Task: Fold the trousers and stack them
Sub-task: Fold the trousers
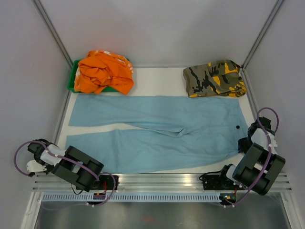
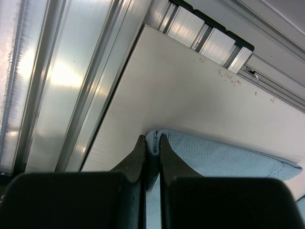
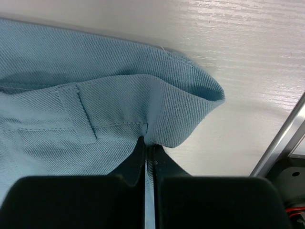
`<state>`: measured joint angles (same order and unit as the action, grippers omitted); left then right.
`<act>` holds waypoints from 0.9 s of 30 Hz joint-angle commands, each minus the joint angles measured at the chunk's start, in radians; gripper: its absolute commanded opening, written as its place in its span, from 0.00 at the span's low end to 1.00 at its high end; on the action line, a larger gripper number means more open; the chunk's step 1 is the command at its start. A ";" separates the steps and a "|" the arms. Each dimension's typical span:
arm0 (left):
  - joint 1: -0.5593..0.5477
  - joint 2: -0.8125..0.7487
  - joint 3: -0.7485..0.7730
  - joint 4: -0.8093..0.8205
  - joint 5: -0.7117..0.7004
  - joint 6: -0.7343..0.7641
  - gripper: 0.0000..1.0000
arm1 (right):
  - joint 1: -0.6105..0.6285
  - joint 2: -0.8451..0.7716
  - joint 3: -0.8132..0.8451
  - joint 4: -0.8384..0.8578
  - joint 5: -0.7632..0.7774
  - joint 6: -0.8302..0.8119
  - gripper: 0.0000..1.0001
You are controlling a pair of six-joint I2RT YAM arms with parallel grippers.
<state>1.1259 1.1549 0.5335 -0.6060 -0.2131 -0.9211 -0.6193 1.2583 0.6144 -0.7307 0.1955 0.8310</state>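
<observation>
Pinching the near leg's hem at the left, the left gripper (image 2: 151, 139) is holding the trousers (image 1: 162, 133), which are lying flat, long axis running left to right between the arms. The right gripper (image 3: 148, 143) is squeezing the waistband corner at the right end. One pair of trousers, one orange garment (image 1: 105, 71) and one camouflage garment (image 1: 214, 78) are showing.

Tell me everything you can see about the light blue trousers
The trousers are plain light blue, thin cloth with a fine twill weave. They lie spread flat on the white table, waist to the right and legs parted toward the left. A small dark button sits at the waist. The left gripper is shut on a corner at a leg end. The right gripper is shut on the waistband edge, which curls up there.
</observation>
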 commanded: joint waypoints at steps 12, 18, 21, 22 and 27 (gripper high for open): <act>-0.067 0.062 0.132 -0.020 0.064 -0.004 0.02 | 0.006 0.032 0.160 0.063 -0.105 -0.047 0.00; -0.124 0.039 0.181 -0.074 -0.018 -0.019 0.02 | 0.016 0.049 0.179 0.077 -0.151 -0.049 0.00; -0.126 0.043 0.203 -0.112 -0.055 -0.024 0.02 | 0.018 0.046 0.171 0.077 -0.159 -0.043 0.00; -0.126 0.043 0.209 -0.120 -0.063 -0.024 0.02 | 0.018 0.043 0.176 0.076 -0.159 -0.043 0.00; -0.126 0.057 0.266 -0.138 -0.007 -0.027 0.02 | 0.023 0.043 0.223 0.048 -0.137 -0.055 0.00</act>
<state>1.0008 1.2152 0.7273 -0.7700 -0.2070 -0.9230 -0.6025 1.3045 0.7654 -0.7357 0.0559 0.7830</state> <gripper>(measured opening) 0.083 0.029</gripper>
